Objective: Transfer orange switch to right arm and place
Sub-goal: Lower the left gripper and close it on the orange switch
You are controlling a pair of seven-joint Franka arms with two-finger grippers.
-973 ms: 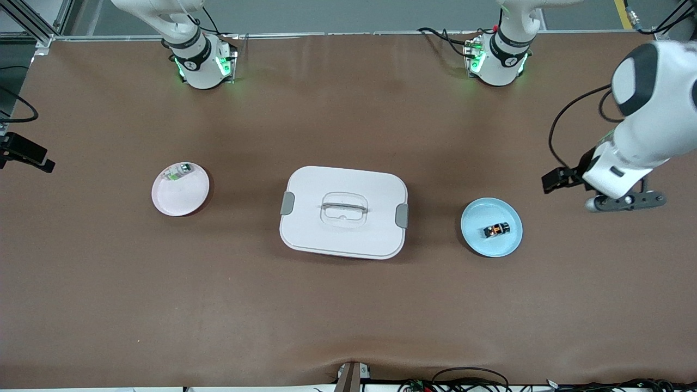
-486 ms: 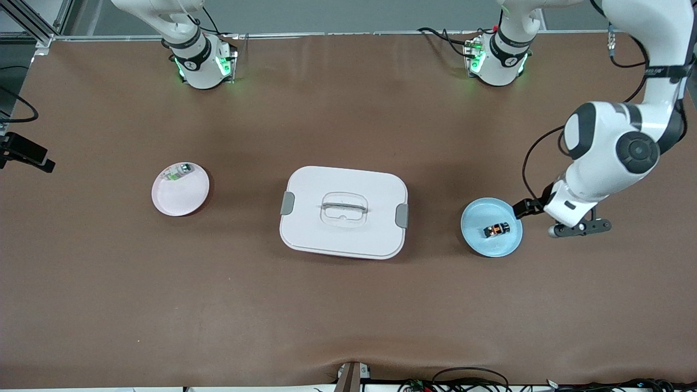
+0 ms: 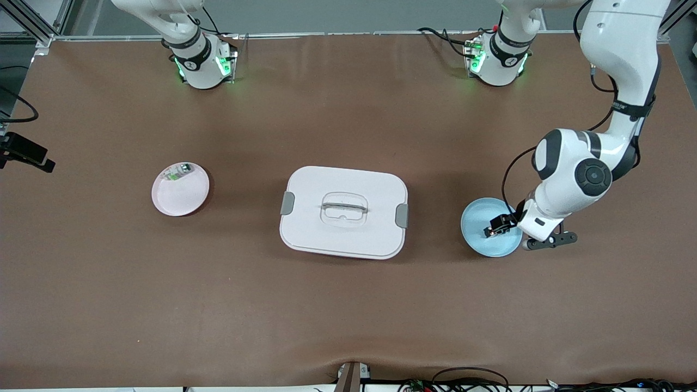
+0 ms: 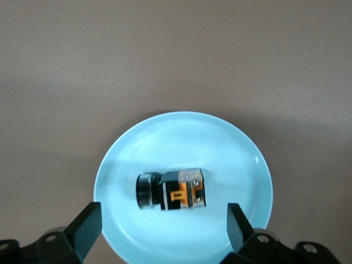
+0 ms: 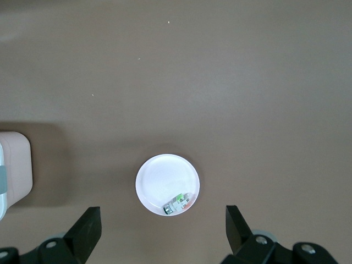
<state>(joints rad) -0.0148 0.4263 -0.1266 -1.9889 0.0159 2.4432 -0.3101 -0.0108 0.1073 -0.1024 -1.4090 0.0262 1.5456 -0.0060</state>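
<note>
I read the orange switch lying on its side in the light blue plate, toward the left arm's end of the table. In the front view the same switch shows partly under the left arm's wrist hardware, inside the plate.

The left gripper hangs directly over the blue plate. From the left wrist view I see both fingers spread wide, one to each side of the switch and clear of it; nothing is held.

The right gripper is up over the table above the white plate, its fingers equally wide apart and empty; this arm waits. That plate, toward the right arm's end of the table, carries a small white-and-green part near its rim.

A white lidded container with grey side latches and a clear handle sits on the brown table between the two plates, well apart from each
</note>
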